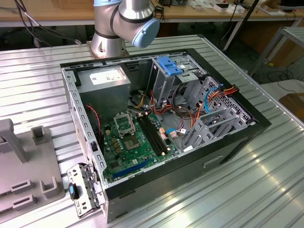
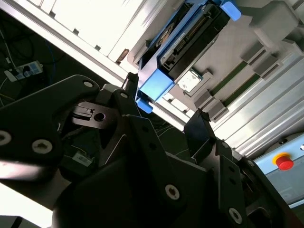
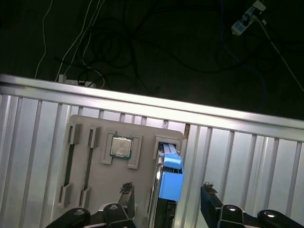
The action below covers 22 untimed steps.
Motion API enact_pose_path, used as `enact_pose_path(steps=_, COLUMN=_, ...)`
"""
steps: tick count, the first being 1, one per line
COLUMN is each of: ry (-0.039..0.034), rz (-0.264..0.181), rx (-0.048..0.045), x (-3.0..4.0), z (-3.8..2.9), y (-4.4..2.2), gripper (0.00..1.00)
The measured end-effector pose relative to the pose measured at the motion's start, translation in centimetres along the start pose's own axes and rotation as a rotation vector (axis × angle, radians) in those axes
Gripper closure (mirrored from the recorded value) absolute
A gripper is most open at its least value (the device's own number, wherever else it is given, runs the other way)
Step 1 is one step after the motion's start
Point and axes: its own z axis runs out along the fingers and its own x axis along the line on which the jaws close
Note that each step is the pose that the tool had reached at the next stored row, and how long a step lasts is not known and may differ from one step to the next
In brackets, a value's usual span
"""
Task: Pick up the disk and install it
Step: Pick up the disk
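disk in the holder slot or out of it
In: the disk stands on edge in a slot of the grey holder; the open gripper is not gripping it.

A ribbed aluminium table [image 1: 266, 190] stands before wooden benches [image 1: 61, 12], cables [image 3: 114, 45] strewn on dark floor [image 3: 166, 80].

My arm [image 1: 124, 21] is built of round silver-grey metal joints closed with pale blue caps [image 1: 145, 29]. My pincer [image 2: 164, 102] is matte black, with flat angular link plates and two slim fingers [image 2: 199, 128], dotted with round silver screw heads [image 2: 172, 191].
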Motion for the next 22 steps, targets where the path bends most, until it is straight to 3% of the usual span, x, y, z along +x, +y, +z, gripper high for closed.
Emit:
enact_pose_path(steps=9, ry=-0.0005, rz=0.043, rx=-0.0019, x=-0.08, z=0.53, y=0.12, gripper=0.34)
enact_pose_path(steps=22, ry=-0.0005, rz=0.047, rx=-0.0021, x=-0.1, z=1.09, y=0.11, gripper=0.34)
